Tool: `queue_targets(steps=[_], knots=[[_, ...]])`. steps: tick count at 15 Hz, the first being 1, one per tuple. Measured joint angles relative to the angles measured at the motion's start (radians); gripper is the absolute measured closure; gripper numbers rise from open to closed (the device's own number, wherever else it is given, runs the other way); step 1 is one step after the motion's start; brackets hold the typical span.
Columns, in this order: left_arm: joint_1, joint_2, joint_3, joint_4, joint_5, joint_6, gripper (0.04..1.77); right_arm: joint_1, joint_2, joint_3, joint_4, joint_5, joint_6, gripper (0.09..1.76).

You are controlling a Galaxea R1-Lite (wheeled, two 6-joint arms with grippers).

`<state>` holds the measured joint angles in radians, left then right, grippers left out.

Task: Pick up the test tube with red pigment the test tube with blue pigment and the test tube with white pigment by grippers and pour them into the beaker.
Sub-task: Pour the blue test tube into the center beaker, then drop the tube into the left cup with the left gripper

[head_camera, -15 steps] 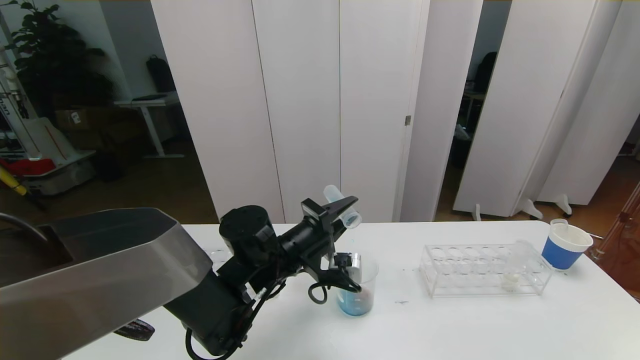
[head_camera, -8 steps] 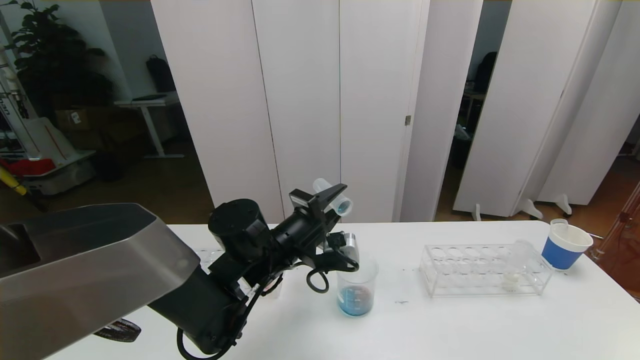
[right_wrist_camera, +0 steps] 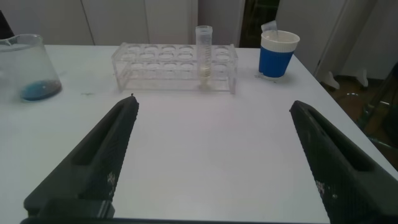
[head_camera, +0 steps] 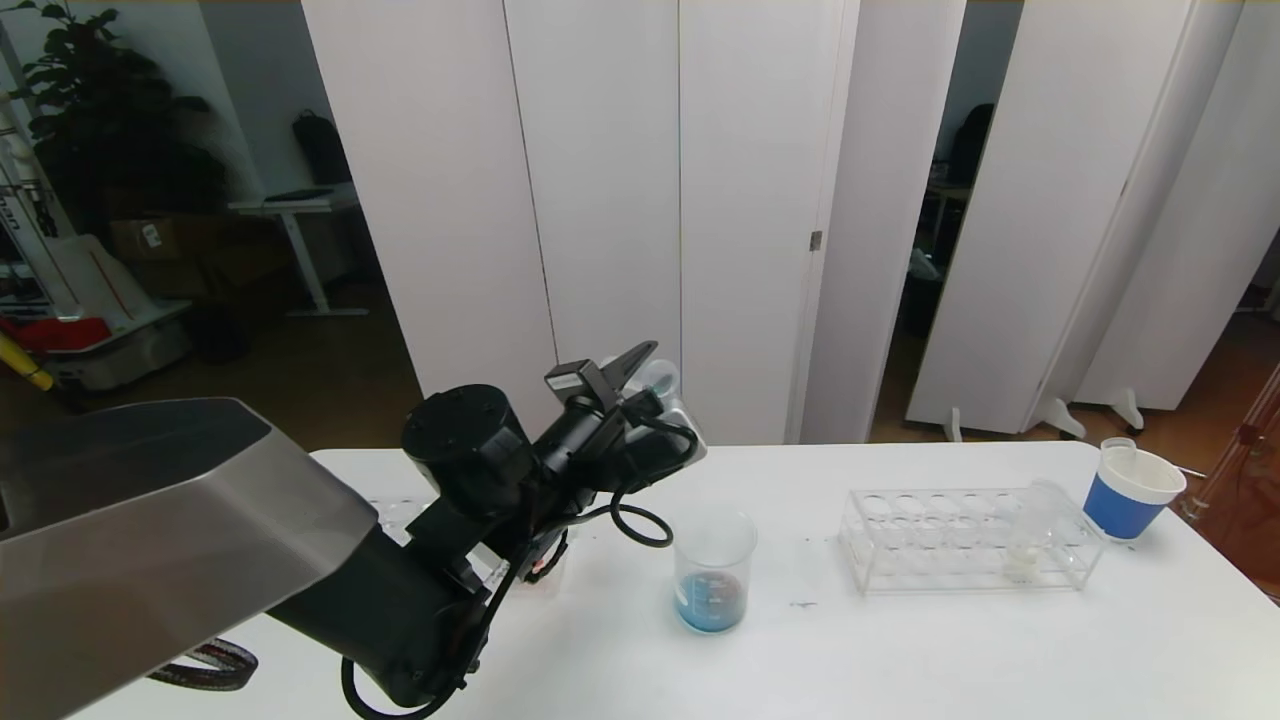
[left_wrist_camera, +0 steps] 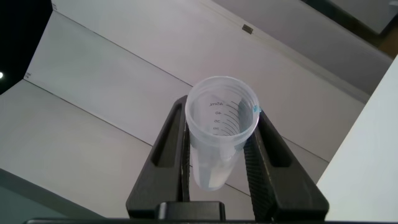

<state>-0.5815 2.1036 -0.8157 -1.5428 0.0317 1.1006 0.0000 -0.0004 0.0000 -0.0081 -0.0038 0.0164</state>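
My left gripper is raised above the table, up and to the left of the beaker, and is shut on the test tube with blue pigment. That tube looks clear and emptied, with only a blue fleck on its rim. The beaker holds blue pigment with a reddish tinge. The test tube with white pigment stands in the clear rack at the right. The right gripper hovers open over bare table, facing the rack. The test tube with red pigment is not clearly visible.
A blue-sleeved white paper cup stands at the table's far right corner, beyond the rack. A small reddish patch shows behind the left arm's cables. White partition panels stand behind the table.
The left gripper has lifted up and to the left, away from above the beaker, carrying the tube. The right arm, the beaker and the rack have not moved.
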Motion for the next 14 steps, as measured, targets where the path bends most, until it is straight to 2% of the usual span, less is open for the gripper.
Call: queue_targets(steps=[2, 4, 7, 9, 11, 14], knots=[[0.001, -0.02, 0.006, 0.016, 0.032, -0.05, 1.22, 0.0, 0.0, 0.0, 0.0, 0.0, 0.0, 0.1], [0.002, -0.05, 0.009, 0.082, 0.087, -0.129, 1.22, 0.0, 0.0, 0.0, 0.0, 0.0, 0.0, 0.1], [0.001, -0.121, 0.0, 0.237, 0.161, -0.259, 1.22, 0.0, 0.0, 0.0, 0.0, 0.0, 0.0, 0.1], [-0.001, -0.176, -0.024, 0.391, 0.261, -0.341, 1.22, 0.0, 0.0, 0.0, 0.0, 0.0, 0.0, 0.1], [-0.014, -0.229, -0.057, 0.492, 0.352, -0.446, 1.22, 0.0, 0.0, 0.0, 0.0, 0.0, 0.0, 0.1], [-0.026, -0.3, -0.074, 0.584, 0.394, -0.531, 1.22, 0.0, 0.0, 0.0, 0.0, 0.0, 0.0, 0.1]])
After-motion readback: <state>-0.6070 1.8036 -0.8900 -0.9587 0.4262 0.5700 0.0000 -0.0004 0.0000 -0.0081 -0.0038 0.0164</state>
